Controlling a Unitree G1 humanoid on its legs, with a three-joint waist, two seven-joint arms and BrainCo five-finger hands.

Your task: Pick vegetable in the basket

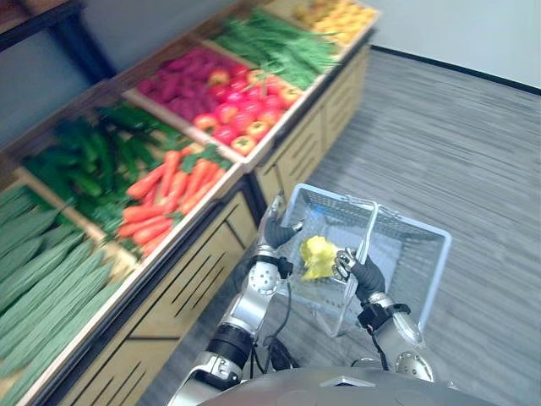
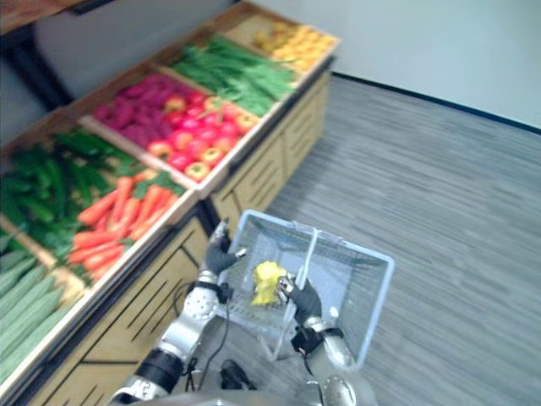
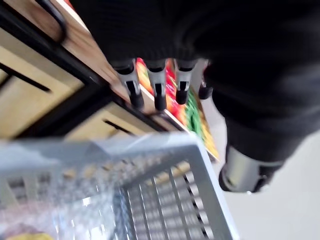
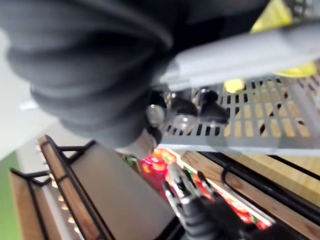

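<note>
Yellow vegetable (image 1: 318, 255) lies in basket (image 1: 424, 262). Right hand (image 1: 362, 272) curled round handle (image 1: 372, 223); left hand (image 1: 277, 230) loose-fingered, empty, at rim. Risk: basket swings, vegetable spills.

This is a grocery shop's produce aisle. A long wooden display stand (image 1: 177, 288) tilts crates of carrots (image 1: 165, 199), cucumbers (image 1: 84, 165) and green beans (image 1: 279, 42) toward the grey floor (image 1: 473, 152). A plastic shopping basket (image 1: 435, 279) is in front of it.

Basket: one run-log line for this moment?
basket: yellow vegetable inside | right hand: shut on handle | left hand: open, by rim
</note>
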